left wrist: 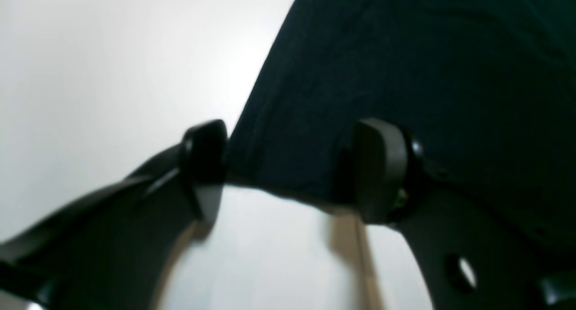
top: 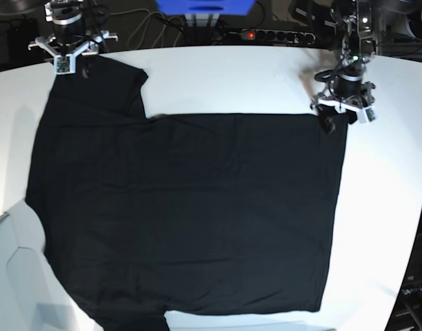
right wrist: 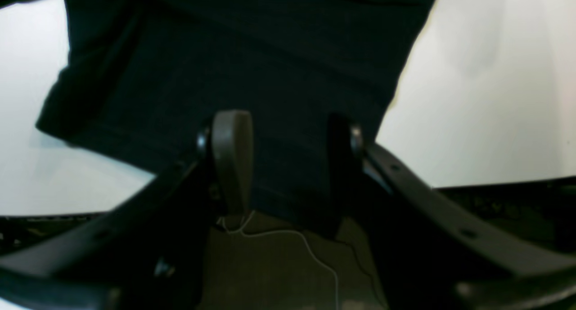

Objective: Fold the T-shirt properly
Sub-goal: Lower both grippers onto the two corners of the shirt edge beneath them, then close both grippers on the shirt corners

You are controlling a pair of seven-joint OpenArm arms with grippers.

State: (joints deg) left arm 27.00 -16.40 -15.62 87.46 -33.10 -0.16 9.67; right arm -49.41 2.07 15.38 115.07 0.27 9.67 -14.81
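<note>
The black T-shirt (top: 183,207) lies spread flat on the white table (top: 232,76). No label or printed graphic shows. My left gripper (top: 338,118) is at the shirt's far right corner. In the left wrist view this gripper (left wrist: 292,170) is open, with its fingers (left wrist: 380,170) on either side of the shirt's corner (left wrist: 405,76). My right gripper (top: 66,63) is at the far left sleeve. In the right wrist view it (right wrist: 288,161) is open, its fingers (right wrist: 231,157) straddling the sleeve's edge (right wrist: 252,76).
Beyond the table's far edge are a power strip (top: 266,34) with a red light, cables and a blue object (top: 204,7). A pale grey panel (top: 14,276) sits at the near left corner. The table's right edge (top: 404,262) curves inward.
</note>
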